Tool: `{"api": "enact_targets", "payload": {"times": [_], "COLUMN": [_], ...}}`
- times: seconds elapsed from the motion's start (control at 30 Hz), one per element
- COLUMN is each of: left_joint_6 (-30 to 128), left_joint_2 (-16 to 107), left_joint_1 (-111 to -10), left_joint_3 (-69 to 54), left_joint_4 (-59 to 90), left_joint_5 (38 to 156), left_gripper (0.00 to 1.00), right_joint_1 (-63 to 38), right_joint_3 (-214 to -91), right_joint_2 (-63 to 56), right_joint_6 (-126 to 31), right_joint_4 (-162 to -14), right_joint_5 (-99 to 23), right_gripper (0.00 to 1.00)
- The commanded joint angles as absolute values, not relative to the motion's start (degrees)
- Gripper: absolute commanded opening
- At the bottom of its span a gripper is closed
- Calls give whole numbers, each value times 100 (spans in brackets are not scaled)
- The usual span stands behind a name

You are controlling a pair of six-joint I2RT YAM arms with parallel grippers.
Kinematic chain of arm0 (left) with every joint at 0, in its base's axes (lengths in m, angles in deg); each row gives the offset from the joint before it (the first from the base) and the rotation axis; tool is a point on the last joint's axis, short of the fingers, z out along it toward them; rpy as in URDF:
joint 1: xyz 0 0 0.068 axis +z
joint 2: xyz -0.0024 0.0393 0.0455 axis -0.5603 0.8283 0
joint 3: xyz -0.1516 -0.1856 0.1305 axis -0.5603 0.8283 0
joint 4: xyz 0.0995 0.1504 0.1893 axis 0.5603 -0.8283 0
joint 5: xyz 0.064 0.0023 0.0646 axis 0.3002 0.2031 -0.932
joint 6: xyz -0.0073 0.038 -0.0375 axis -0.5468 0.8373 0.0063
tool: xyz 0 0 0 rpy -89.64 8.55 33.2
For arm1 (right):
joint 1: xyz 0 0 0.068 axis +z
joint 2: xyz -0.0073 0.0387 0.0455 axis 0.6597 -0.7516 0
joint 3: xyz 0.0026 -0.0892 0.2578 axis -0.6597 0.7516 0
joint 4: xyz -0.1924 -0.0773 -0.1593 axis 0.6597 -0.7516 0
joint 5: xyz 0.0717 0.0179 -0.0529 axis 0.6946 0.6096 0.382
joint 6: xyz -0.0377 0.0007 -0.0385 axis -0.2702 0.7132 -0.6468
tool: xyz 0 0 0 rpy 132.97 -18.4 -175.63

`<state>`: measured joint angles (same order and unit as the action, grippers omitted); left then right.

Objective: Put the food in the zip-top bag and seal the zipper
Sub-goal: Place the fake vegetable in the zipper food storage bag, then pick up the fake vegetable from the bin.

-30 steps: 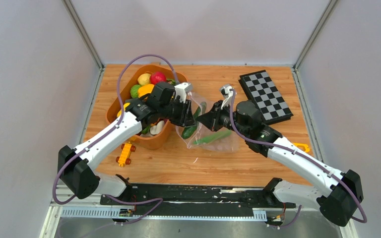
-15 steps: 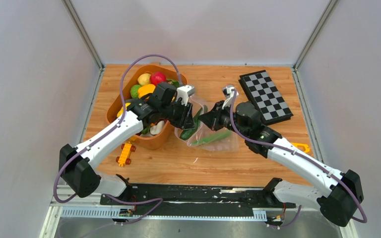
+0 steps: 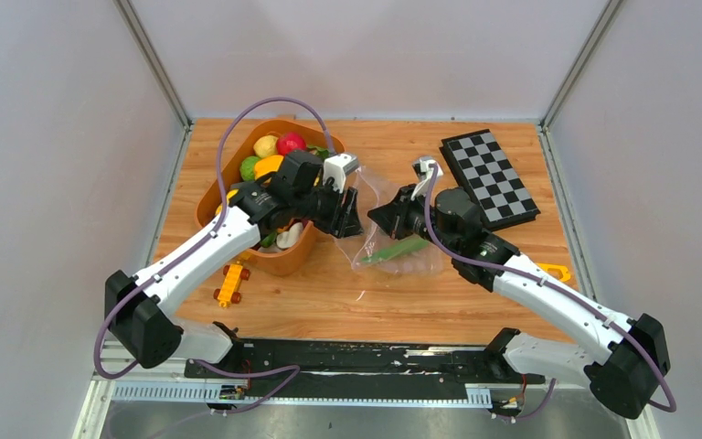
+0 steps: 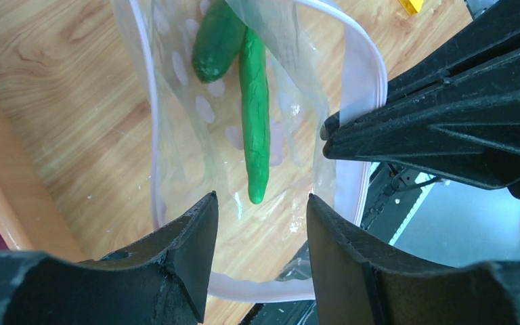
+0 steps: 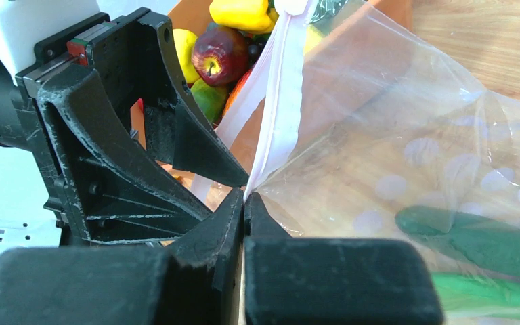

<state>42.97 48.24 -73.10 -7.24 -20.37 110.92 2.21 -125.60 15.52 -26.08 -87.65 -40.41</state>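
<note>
Left jaws have just opened. A second ago they were closed on a green piece at the bag mouth; now they stand apart and empty, low centre in the left wrist view, right over the open mouth of the zip-top bag (image 4: 176, 88). So that drop is done. Two green pieces lie inside the bag on the tabletop (image 3: 475, 265): a dark cucumber (image 4: 217, 40) at the top of that view, and a long bright green pod (image 4: 254, 115) touching it and running down toward my fingertips. Right jaws haven't changed, closed tight on the zipper (image 5: 281, 115) at the mouth edge and lifting that lip so the mouth gapes; the opposite lip curves round the left of the left wrist view. From overhead the bag sits mid-frame between my two wrists, just right of the orange tub (image 3: 288, 261). The rest of the food is still in that tub at upper left: a red apple (image 3: 291, 143), yellow fruit (image 3: 265, 144), a green piece (image 3: 249, 167) and others I can't make out. My read is that loading is only partly done and the zipper stays open for now. Left arm is free to go back to the tub for the next piece while the right holds the mouth up. One risk: the lip is thin and could slip out of the pinch.
</note>
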Motion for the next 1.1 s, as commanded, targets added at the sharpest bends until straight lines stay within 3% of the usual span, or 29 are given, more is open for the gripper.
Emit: {"api": "enact_targets", "payload": {"times": [0.0,0.27,0.47,0.83,1.07], "left_joint_6": [4339,4425,4227,3738,3800], "left_joint_2": [4516,3641,2977,3094,3536], "left_joint_1": [-7336,-7327,-7307,-6572,-6235], "left_joint_3": [-836,-498,-16,359,743], "left_joint_4": [-1856,-1569,-1457,-1730,-1240], "left_joint_5": [11013,9602,7546,5874,5724], "left_gripper": [59,73,99,100,100], "right_joint_1": [242,242,241,244,244], "right_joint_3": [-12499,-12309,-12248,-12318,-12349], "right_joint_2": [1702,1969,2124,2005,1931], "right_joint_6": [-2681,-2747,-2885,-2888,-2862], "right_joint_4": [-8622,-8679,-8858,-8872,-8887], "right_joint_5": [-4348,-5226,-5447,-5318,-5227], "right_gripper": [0,0,0,0,0]}}
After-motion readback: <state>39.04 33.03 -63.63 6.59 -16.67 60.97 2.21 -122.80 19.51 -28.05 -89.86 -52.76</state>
